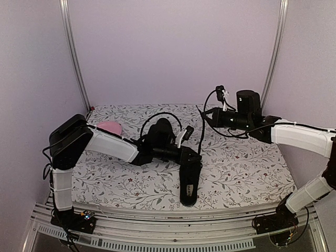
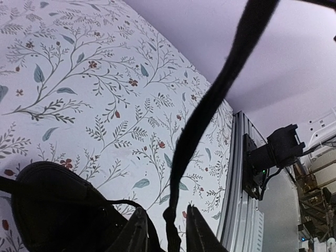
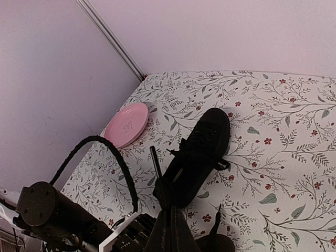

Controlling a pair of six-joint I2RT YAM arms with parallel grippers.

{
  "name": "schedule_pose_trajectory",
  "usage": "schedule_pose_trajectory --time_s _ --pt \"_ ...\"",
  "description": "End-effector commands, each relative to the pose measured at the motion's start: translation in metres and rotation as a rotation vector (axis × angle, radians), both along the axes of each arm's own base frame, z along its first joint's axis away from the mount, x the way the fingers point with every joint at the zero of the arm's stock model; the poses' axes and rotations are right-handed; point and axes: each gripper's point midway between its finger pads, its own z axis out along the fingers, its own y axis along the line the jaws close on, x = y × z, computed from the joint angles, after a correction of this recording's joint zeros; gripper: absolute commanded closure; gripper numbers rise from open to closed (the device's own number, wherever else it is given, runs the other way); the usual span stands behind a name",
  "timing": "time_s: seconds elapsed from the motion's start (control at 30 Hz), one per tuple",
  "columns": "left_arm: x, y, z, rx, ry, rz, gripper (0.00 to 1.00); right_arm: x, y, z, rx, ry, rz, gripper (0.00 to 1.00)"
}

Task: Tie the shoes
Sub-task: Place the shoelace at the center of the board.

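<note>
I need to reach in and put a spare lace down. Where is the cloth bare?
Bare: the near-right cloth between the shoe and the right edge, and the near-left patch between the left arm and near edge. Crowded: the middle, where left tool, shoe and taut lace meet; the pink plate takes the far-left corner.

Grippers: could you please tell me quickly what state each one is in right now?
Left gripper: open, with the lace passing between its fingers.
Right gripper: shut on the lace.
</note>
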Motion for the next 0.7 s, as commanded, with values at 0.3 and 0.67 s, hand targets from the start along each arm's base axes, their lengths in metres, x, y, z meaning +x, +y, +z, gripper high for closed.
schedule_pose_trajectory --time_s 0.3,0.67 --pt "0.010 0.040 0.007 0.193 -0.089 0.128 0.46 0.004 -0.070 -0.021 -0.091 0.049 -0.353 0.98" --pt "0.022 0.131 0.063 0.107 -0.271 0.521 0.14 -0.050 -0.118 -0.148 -0.287 0.368 -0.458 0.42"
